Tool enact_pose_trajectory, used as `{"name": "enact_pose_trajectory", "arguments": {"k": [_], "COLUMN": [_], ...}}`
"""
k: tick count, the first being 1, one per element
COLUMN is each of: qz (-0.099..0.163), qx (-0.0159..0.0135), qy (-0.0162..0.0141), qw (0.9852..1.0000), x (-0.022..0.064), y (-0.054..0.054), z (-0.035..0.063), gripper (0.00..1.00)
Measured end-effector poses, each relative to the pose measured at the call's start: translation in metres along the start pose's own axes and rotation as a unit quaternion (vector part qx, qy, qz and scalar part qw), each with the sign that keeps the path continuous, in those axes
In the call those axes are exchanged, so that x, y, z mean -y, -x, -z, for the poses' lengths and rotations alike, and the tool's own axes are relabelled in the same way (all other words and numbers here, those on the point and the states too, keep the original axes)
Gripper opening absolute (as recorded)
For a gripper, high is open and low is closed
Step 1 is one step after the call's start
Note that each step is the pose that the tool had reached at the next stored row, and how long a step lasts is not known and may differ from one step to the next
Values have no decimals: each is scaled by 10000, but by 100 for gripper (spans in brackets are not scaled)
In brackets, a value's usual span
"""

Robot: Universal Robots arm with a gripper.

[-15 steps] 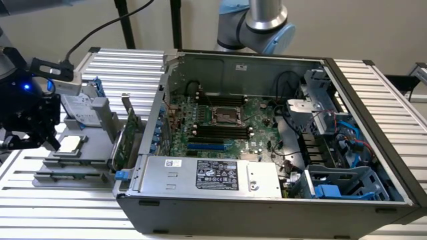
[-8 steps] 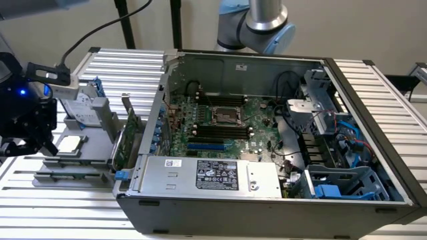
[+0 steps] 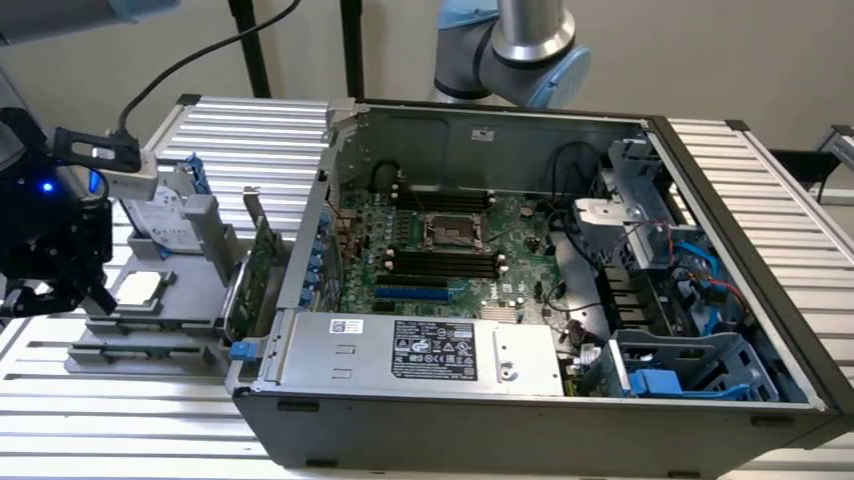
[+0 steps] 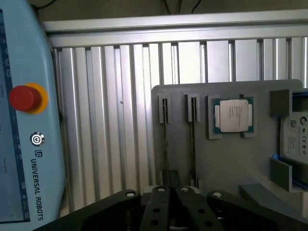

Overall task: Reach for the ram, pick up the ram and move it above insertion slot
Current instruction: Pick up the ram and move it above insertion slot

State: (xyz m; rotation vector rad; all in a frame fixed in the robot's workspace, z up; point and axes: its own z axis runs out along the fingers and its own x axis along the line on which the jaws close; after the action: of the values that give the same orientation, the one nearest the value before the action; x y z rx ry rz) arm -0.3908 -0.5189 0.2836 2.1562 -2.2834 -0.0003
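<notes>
My gripper (image 3: pixel 54 298) hangs at the exterior view's left, over the front of a grey fixture tray (image 3: pixel 167 330), with its two fingers shut together and nothing between them. In the wrist view the gripper (image 4: pixel 172 199) sits just short of the tray's two narrow holders. A thin dark strip seen edge-on in the nearer holder looks like the ram (image 4: pixel 166 139); its colour cannot be made out. The black insertion slots (image 3: pixel 441 263) lie side by side on the motherboard inside the open computer case (image 3: pixel 534 400), far from the gripper.
On the tray rest a processor chip (image 4: pixel 233 115) and a hard drive (image 4: pixel 294 137). A tall green expansion card (image 3: pixel 262 265) stands between tray and case. A blue slot (image 3: pixel 414 293) lies below the memory sockets. A teach pendant with a red button (image 4: pixel 26 97) lies beside the tray.
</notes>
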Motion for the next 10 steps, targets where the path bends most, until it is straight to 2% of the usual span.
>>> {"name": "enact_pose_trajectory", "arguments": {"k": [1, 4, 7, 8, 10], "qz": [0, 0, 0, 0, 0], "qx": [0, 0, 1, 0, -1], "qy": [0, 0, -1, 0, 0], "qw": [10000, 10000, 10000, 10000, 10000], "x": [0, 0, 0, 0, 0], "y": [0, 0, 0, 0, 0], "z": [0, 0, -15, -31, -66], "gripper": [12, 30, 36, 42, 42]}}
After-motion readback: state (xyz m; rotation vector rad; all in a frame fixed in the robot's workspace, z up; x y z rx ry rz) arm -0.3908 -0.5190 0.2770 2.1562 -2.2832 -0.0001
